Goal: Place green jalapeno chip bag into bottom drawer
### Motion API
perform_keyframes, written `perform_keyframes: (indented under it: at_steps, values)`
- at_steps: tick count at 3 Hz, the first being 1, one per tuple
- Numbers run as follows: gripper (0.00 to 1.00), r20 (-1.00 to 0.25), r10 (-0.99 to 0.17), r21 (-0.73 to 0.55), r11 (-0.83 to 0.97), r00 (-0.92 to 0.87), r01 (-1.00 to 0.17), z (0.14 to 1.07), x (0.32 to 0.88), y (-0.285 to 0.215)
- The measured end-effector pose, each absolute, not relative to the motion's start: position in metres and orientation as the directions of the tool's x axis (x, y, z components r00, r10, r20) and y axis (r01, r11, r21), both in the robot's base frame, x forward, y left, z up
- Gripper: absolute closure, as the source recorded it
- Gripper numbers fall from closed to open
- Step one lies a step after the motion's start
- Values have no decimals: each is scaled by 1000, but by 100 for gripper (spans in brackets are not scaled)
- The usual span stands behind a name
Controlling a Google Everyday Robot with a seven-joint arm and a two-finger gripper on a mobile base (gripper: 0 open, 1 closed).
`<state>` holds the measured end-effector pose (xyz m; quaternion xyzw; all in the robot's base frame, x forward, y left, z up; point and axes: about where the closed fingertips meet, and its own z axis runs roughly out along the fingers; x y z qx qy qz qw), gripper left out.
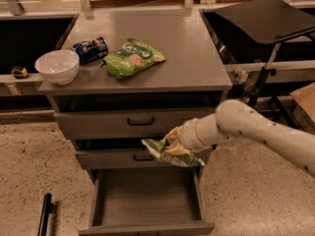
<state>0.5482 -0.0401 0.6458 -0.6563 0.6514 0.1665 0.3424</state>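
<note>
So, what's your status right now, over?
Gripper by middle drawer front, clamped on green jalapeno chip bag. Bag aloft over open bottom drawer. Nothing blocking the drop.

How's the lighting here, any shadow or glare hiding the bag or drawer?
Camera view: dim, warm light; soft sheen on the cabinet top, no hard glare; deep shadow in the recesses above the upper drawers; the bottom drawer floor evenly lit; the gripper, above that drawer's right side, holds the green jalapeno chip bag in plain light.
</note>
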Motion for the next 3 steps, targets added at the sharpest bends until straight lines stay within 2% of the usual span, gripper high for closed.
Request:
perform_keyframes:
  at_steps: [1,2,3]
  values:
    - [100,-718,-684,-305,142,129,-942,578,565,-61]
    - [100,-761,-631,-313,153,151,-937,511,570,-71]
    - [100,-793,-596,-261,151,123,-953,469,556,-59]
